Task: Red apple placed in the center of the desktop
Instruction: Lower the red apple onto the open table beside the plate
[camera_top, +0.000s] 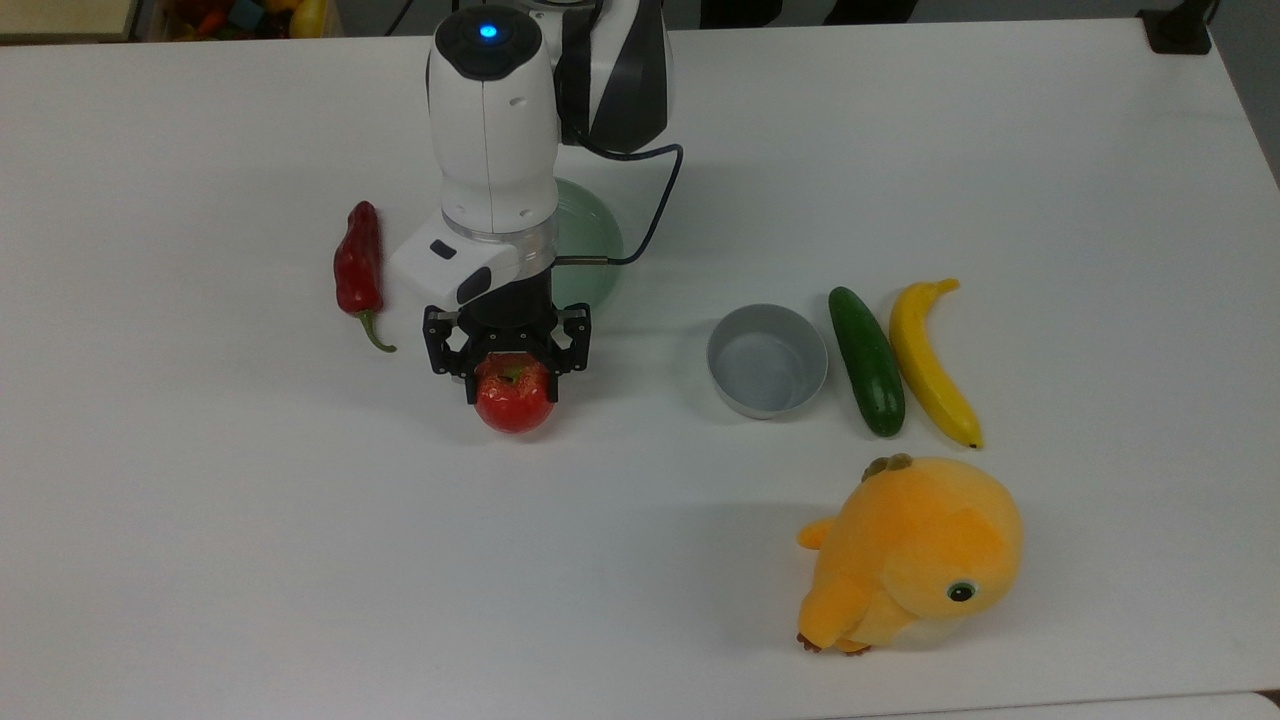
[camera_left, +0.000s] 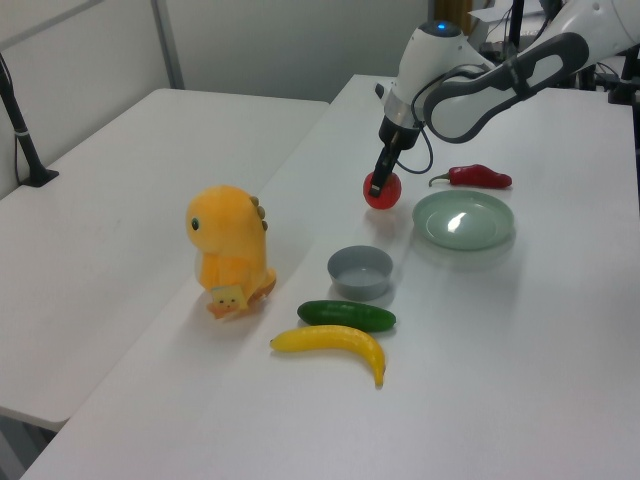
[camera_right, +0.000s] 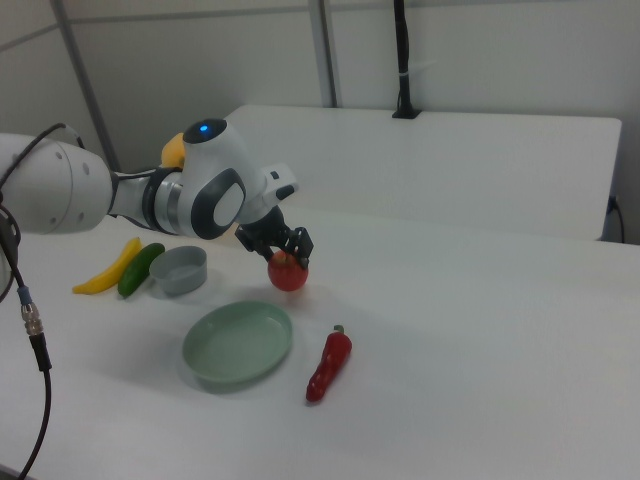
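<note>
The pincer (camera_top: 507, 372) is clamped on the upper half of the red apple (camera_top: 515, 403), which hangs just above or at the counter (camera_top: 300, 560), at about seven o'clock from the green plate (camera_top: 590, 245) in the top view. Glossy, round and rigid, it will likely slip unless gripped across its widest part.

Cucumber (camera_top: 866, 362) between bowl (camera_top: 767, 361) and banana (camera_top: 932, 362)
</note>
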